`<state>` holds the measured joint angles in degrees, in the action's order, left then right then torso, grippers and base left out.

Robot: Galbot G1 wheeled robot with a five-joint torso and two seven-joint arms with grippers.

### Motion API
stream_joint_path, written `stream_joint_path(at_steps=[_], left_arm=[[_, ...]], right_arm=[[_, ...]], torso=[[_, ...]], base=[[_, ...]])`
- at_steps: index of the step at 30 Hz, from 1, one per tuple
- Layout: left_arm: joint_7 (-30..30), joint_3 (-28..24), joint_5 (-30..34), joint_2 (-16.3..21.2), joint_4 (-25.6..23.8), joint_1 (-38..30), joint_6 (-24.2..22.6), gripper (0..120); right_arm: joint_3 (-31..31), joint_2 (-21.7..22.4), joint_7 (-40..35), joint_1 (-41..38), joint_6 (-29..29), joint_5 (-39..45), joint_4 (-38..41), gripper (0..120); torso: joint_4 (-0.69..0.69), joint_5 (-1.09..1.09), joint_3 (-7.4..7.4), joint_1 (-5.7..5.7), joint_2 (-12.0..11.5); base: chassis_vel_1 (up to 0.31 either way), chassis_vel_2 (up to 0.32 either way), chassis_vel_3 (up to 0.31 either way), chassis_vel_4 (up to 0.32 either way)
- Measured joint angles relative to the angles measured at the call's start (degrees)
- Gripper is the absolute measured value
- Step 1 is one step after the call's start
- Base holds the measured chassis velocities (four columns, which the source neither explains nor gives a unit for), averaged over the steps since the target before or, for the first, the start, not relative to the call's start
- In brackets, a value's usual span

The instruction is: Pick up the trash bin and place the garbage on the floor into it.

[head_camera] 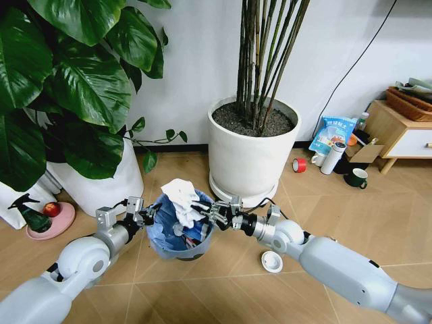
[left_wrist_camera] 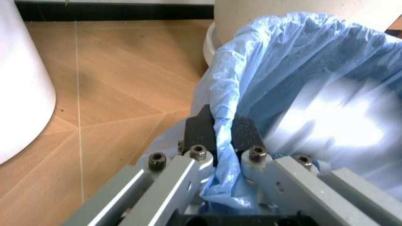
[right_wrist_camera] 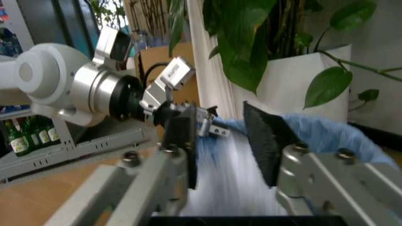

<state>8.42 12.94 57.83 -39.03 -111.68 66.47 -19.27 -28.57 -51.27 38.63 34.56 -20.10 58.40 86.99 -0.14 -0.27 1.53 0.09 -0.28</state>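
The left gripper (head_camera: pixel 143 214) pinches the trash bin (head_camera: pixel 177 237) by its rim, off the floor beside the white pot (head_camera: pixel 251 156). The right gripper (head_camera: pixel 206 213) hangs slightly open and empty over white paper (head_camera: pixel 182 200) in it. A white disc (head_camera: pixel 271 261) lies on the floor just beside.

Wood-tile floor (head_camera: pixel 202 297), white wall (head_camera: pixel 202 81), two white plant pots (head_camera: pixel 250 155), wooden cabinet (head_camera: pixel 398 131).

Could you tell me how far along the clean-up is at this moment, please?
Done: the trash bin holds white paper and other litter. In hand: the left gripper clamps the bin's rim and liner, while the right gripper hangs open over the bin's mouth. Left: a white disc lies on the floor.
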Motion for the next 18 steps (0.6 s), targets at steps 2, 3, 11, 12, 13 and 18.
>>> stream_joint_path(at_steps=[2, 3, 11, 12, 13, 18], left_arm=[[0.0, 0.0, 0.08, 0.01, 0.0, -0.08, -0.02, 0], [0.01, 0.0, 0.15, 0.02, 0.01, -0.19, -0.04, 0], [0.12, 0.16, 0.32, 0.11, 0.07, -0.22, -0.11, 0], [0.18, 0.27, 0.35, 0.12, 0.07, -0.2, -0.13, 0], [0.29, 0.45, 0.35, 0.15, 0.07, -0.03, -0.13, 0], [0.41, 1.42, 0.13, 0.25, 0.22, 1.2, -0.16, 0]], right_arm=[[-0.01, 0.08, -0.02, 0.0, 0.13, -0.04, -0.13, 34], [0.0, 0.16, -0.03, -0.02, 0.18, -0.08, -0.31, 41], [1.25, 0.44, -0.3, 0.58, 0.22, -0.23, -0.41, 69], [1.77, 0.52, -0.66, 0.93, 0.22, -0.43, -0.39, 73], [2.61, 0.67, -1.29, 1.48, 0.22, -0.7, -0.36, 77], [7.58, 1.69, -8.16, 6.09, 0.59, -3.24, -0.18, 94]], torso=[[0.0, 0.0, 0.0, 0.0, 0.0], [0.0, 0.0, 0.0, 0.0, 0.0], [0.01, 0.0, 0.0, 0.0, 0.0], [0.01, 0.0, 0.0, 0.0, 0.0], [0.0, 0.0, 0.0, 0.0, 0.0], [0.01, 0.0, 0.0, 0.0, 0.0]], base=[[0.0, 0.0, 0.0, 0.0], [0.0, 0.0, 0.0, 0.0], [0.0, 0.0, 0.0, 0.0], [0.0, 0.0, 0.0, 0.0], [0.0, 0.0, 0.0, 0.0], [0.0, 0.0, 0.0, 0.0]])
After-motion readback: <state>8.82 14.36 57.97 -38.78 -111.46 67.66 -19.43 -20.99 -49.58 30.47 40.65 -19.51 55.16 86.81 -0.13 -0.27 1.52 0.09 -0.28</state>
